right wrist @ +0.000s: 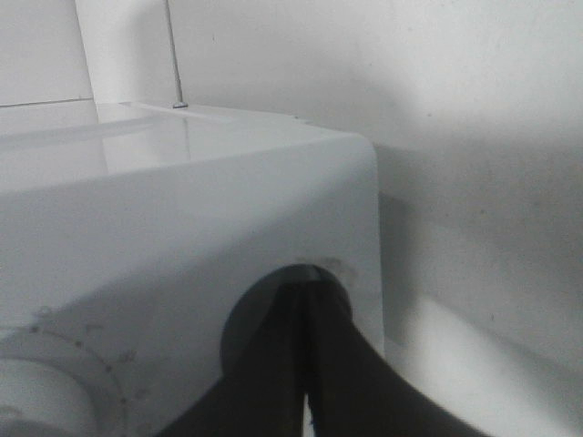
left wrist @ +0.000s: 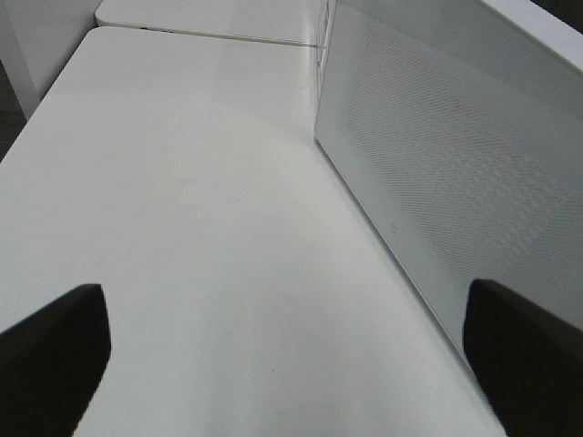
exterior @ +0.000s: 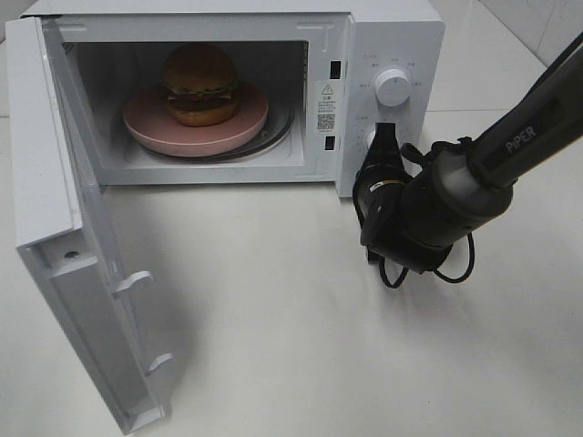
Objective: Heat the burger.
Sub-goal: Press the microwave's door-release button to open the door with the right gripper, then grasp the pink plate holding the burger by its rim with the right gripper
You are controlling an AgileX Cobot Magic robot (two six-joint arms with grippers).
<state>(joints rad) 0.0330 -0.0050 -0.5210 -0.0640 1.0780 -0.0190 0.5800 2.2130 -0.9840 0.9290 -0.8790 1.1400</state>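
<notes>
Burger point(exterior: 200, 84) loaded, the open door point(exterior: 82, 273) at 8 o'clock needed shutting; left fingers point(left wrist: 55, 355) spread empty, right fingers point(right wrist: 273, 373) closed empty at 3 o'clock.

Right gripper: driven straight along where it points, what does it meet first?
The microwave's control panel, just below the upper knob. The shut right gripper has its tip at a dark round spot on that panel. Whether it touches is unclear.
</notes>
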